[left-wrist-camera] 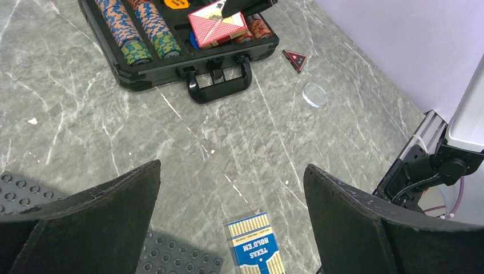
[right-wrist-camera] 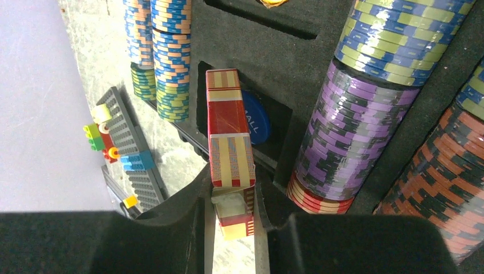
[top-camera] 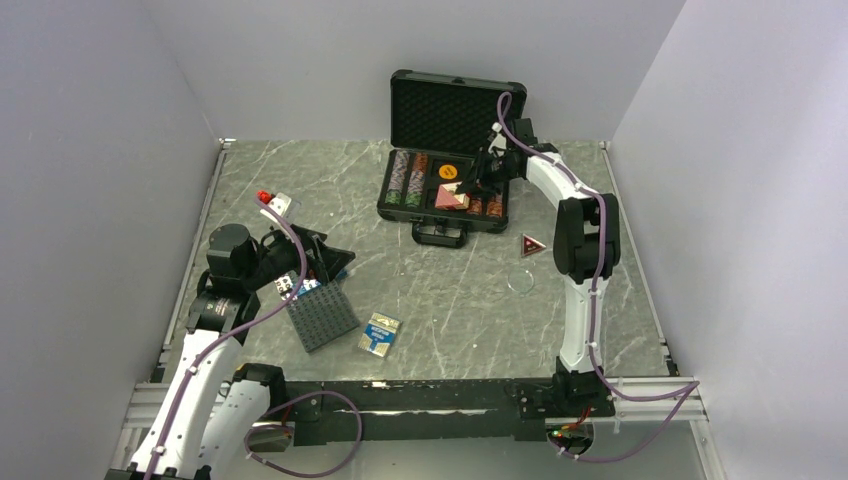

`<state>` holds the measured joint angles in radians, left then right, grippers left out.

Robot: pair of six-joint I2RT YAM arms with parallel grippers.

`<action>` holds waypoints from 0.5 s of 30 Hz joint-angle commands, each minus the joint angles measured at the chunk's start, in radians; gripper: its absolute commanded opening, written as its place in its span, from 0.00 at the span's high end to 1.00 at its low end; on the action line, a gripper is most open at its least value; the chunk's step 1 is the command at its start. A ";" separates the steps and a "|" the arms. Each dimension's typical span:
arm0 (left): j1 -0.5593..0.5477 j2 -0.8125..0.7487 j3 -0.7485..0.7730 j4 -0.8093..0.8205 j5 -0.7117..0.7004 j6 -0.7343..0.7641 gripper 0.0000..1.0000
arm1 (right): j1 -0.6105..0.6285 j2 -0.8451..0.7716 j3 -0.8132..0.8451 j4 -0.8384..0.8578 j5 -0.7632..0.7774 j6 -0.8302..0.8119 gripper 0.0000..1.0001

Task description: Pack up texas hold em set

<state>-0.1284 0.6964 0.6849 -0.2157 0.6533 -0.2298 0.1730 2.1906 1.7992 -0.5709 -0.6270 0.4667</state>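
Grey marbled counter (top-camera: 450, 290): toward its near edge, a blue Texas Hold'em deck (left-wrist-camera: 255, 245) lies just ahead of the wide-open left gripper (left-wrist-camera: 231, 171). At the far edge, the right gripper (right-wrist-camera: 234, 200) pinches a red card deck (right-wrist-camera: 228, 137), its long axis aimed into the foam slot (right-wrist-camera: 278, 134) of the open case (top-camera: 400, 216).

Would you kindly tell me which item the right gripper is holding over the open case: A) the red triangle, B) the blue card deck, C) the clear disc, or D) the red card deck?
D: the right wrist view shows the right gripper shut on the red card deck above the case, while the blue card deck, clear disc and red triangle lie on the table.
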 commanded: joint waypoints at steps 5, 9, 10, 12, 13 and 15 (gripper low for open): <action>0.001 -0.007 0.042 0.002 0.002 0.009 0.01 | 0.020 0.032 0.064 -0.058 0.100 -0.012 0.83; 0.001 -0.006 0.042 0.002 0.001 0.010 0.01 | 0.019 0.017 0.035 -0.035 0.128 -0.012 0.74; 0.001 -0.006 0.042 0.000 0.000 0.011 0.01 | 0.018 0.012 0.025 -0.018 0.118 -0.009 0.81; 0.001 -0.006 0.042 0.000 0.000 0.011 0.01 | 0.012 0.004 0.004 0.019 0.068 0.013 1.00; 0.001 -0.006 0.042 0.000 0.000 0.010 0.01 | 0.011 0.002 0.003 0.029 0.049 0.024 1.00; 0.001 -0.006 0.041 0.000 -0.001 0.012 0.01 | 0.011 -0.003 0.016 0.028 0.040 0.030 1.00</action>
<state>-0.1284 0.6964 0.6849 -0.2176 0.6533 -0.2298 0.1799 2.2028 1.8233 -0.5968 -0.6086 0.4706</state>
